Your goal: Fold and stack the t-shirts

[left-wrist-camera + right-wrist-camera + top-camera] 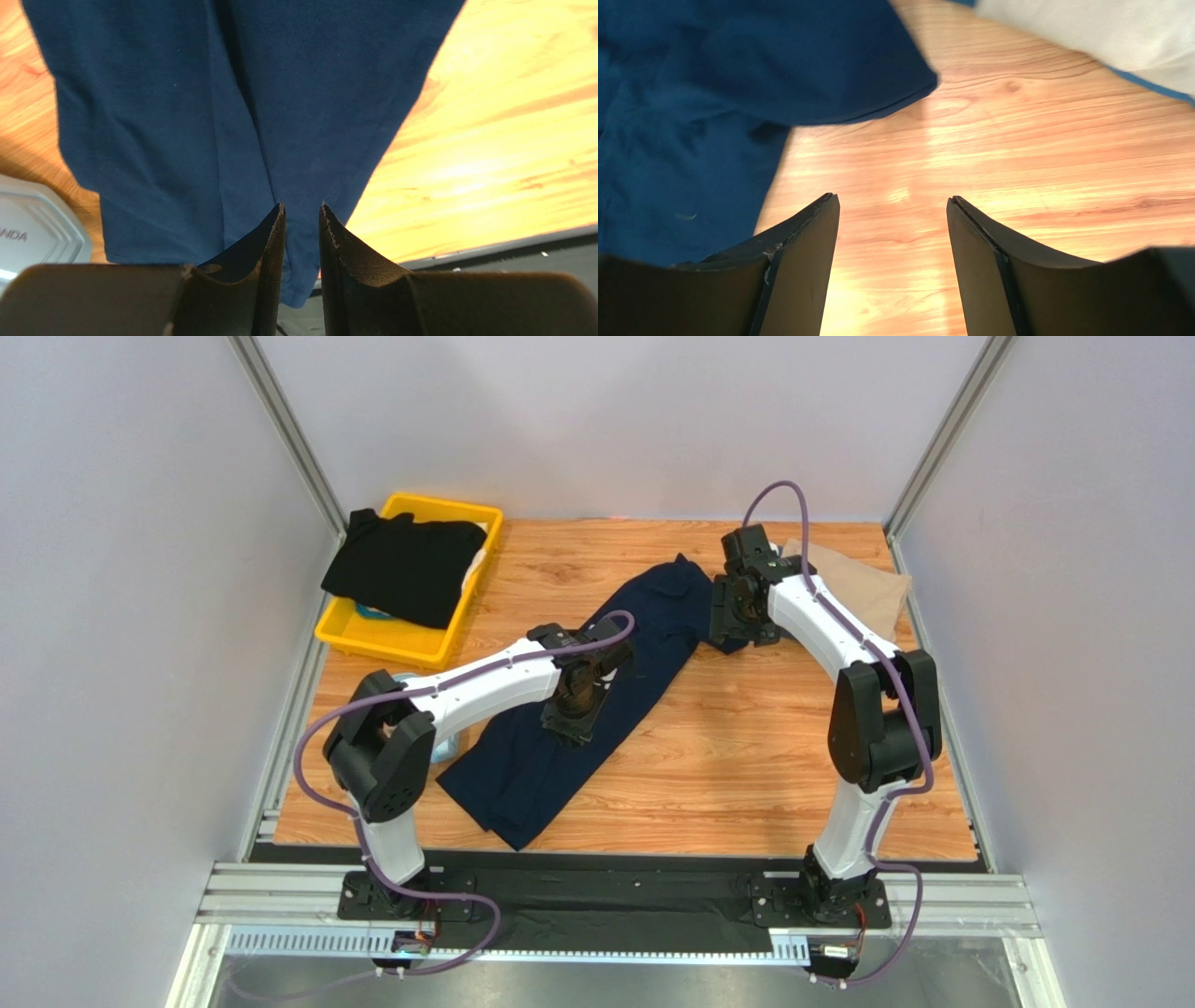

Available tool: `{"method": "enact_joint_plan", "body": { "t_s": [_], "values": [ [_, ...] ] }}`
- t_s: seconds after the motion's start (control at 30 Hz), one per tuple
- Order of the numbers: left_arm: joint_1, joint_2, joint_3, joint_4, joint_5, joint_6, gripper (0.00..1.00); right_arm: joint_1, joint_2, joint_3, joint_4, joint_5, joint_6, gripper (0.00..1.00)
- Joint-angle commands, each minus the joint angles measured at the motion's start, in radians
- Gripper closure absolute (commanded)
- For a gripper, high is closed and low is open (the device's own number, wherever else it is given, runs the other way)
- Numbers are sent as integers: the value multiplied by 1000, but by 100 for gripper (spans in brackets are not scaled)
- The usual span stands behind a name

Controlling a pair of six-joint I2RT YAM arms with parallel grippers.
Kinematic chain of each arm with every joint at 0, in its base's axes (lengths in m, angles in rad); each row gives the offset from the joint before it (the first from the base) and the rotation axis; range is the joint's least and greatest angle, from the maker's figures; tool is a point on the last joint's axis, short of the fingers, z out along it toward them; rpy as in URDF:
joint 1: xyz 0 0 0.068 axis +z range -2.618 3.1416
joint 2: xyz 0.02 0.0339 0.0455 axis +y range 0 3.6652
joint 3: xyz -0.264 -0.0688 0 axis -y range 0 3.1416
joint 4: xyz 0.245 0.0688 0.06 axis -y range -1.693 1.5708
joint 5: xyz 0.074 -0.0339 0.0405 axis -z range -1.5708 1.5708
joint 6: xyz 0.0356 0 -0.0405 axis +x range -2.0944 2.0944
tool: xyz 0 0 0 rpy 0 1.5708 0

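On brown wooden table (758,742), dark navy cloth t-shirt (522,781). My left gripper (302,208) above it, slightly apart, empty. My right gripper (892,199) spread wide, empty.

A navy t-shirt (210,105) is seen spread across the upper left and middle of the view, with a long crease running down it towards the bottom. It lies on a wooden table (491,140), whose bare boards are shown at the right and in a narrow strip at the left. The left gripper (302,210) is held over the shirt's lower edge, its two dark fingers slightly parted (only cloth is seen through the gap, none pinched). A white moulded object (35,224) is partly shown at lower left, and a dark strip (505,252) borders the table at lower right.
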Motion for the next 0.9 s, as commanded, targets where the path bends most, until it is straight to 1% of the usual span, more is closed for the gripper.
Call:
{"method": "enact_joint_plan", "body": {
  "t_s": [0.0,0.07,0.1,0.2,0.37,0.53,0.67,0.77,0.87],
  "values": [
    [2,32,-4,39,-2,15,69,-29,-1,-4,68,61,5,36],
    [2,39,-15,50,5,17,69,-36,21,-4,73,61,1,36],
    [2,52,-15,54,6,19,69,-36,31,-6,83,65,-8,32],
    [2,78,-8,56,14,26,69,-48,70,9,99,52,-19,29],
    [2,98,5,54,8,37,70,-80,91,-9,187,-40,-19,28],
    [2,102,-3,51,3,42,70,-114,91,-49,263,-94,-32,27],
    [4,112,-9,53,2,43,70,-158,113,-64,319,-180,-31,26],
    [4,125,-8,54,8,45,70,-167,145,-57,326,-286,-30,26],
    [4,136,-6,56,9,46,71,-167,157,-64,342,-341,-28,26]
  ]
}}
